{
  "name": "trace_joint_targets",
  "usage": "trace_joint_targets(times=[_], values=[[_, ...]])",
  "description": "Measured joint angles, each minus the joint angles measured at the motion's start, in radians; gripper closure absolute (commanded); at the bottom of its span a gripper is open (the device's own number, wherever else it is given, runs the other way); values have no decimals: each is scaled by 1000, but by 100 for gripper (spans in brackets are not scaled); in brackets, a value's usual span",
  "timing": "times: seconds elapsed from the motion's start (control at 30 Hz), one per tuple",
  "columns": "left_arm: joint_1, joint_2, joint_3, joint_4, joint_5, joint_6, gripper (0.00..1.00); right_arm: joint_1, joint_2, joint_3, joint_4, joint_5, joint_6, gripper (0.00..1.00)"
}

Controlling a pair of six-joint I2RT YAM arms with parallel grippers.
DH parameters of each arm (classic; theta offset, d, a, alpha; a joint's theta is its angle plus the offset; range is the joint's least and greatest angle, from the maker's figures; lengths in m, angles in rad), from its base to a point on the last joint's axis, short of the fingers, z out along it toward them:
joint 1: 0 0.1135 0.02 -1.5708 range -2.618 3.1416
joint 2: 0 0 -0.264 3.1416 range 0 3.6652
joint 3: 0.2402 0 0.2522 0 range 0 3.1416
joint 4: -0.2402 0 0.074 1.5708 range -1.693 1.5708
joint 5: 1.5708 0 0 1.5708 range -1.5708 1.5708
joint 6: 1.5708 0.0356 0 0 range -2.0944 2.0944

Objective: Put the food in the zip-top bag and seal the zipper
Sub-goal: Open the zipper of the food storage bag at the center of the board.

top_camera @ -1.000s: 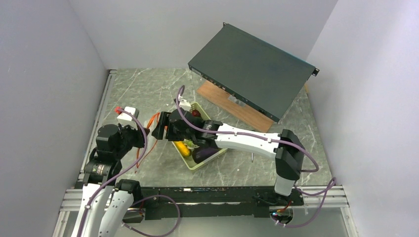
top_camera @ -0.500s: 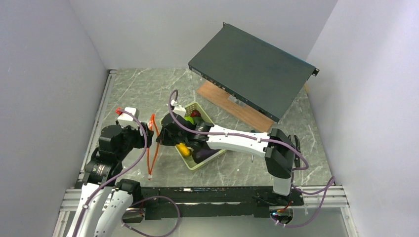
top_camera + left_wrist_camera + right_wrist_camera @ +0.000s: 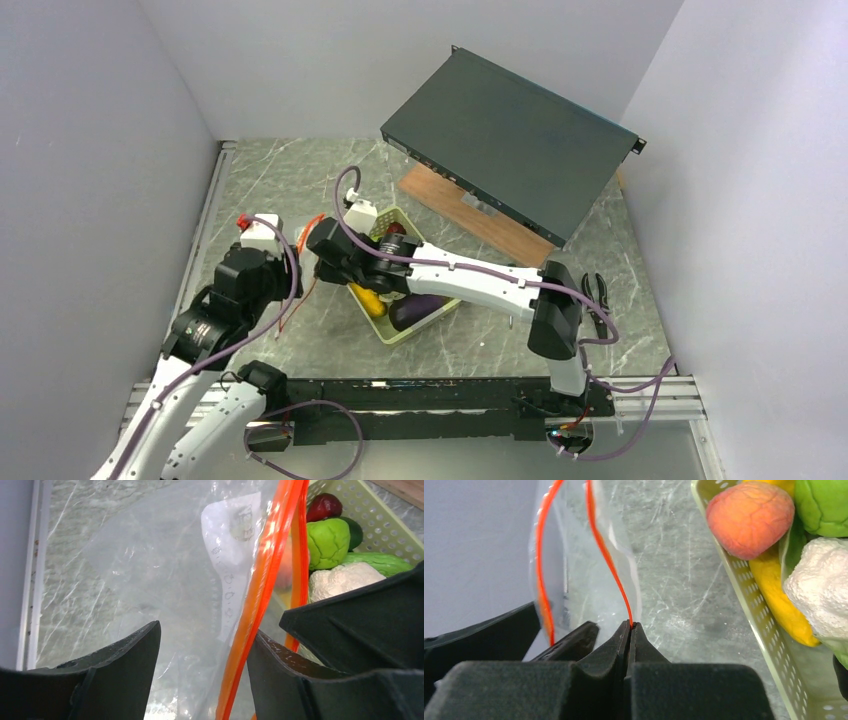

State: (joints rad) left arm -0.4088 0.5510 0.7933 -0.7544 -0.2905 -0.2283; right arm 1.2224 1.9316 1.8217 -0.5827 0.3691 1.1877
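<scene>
Bag (image 3: 150,570): hangs lifted off the worktop toward the left edge, just left of the basket (image 3: 736,575). Holds no food, as far as the clear film shows. Zipper (image 3: 600,545): stands parted into two red-orange strips, so unsealed.

Right gripper (image 3: 629,626): clamps on the nearer strip, fingers pressed flat together with only the strip between them. Left gripper (image 3: 202,655): gapes, jaws apart, with film and strip running through the gap close against one finger. Looks not yet pinched; cannot tell whether that finger touches the strip.

Food: sits all in the basket, near the worktop's middle. Peach (image 3: 750,517), corn (image 3: 781,600), pepper (image 3: 824,505) and cauliflower (image 3: 819,590) crowd the end nearest the bag, eggplant (image 3: 418,312) toward the near edge. Cucumber (image 3: 382,562): probably the pale green piece beside the cauliflower.

Progress, as a judgement: stands at the very start, at the mouth-opening step only. Leaves every piece to carry over, then the zipper to press shut along its whole length. Most likely needs the left side of the mouth gripped first, to keep the bag open while one arm fetches.
</scene>
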Motion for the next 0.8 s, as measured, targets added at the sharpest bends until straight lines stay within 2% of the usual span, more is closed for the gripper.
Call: trace_joint_targets(times=[0.2,0.33,0.47,0.63,0.8], values=[[-108,155,159,-117,-154,-54,36,2,49,49,-74,31,30,100],[-254,301,254,-186,-322,-77,46,2,58,77,-99,47,42,100],[-330,395,340,-230,-443,-124,55,-18,56,68,-129,50,55,100],[-359,424,354,-246,-504,-150,60,-21,48,9,-112,48,70,100],[-365,407,305,-227,-493,-155,61,-22,22,-61,-75,29,78,100]])
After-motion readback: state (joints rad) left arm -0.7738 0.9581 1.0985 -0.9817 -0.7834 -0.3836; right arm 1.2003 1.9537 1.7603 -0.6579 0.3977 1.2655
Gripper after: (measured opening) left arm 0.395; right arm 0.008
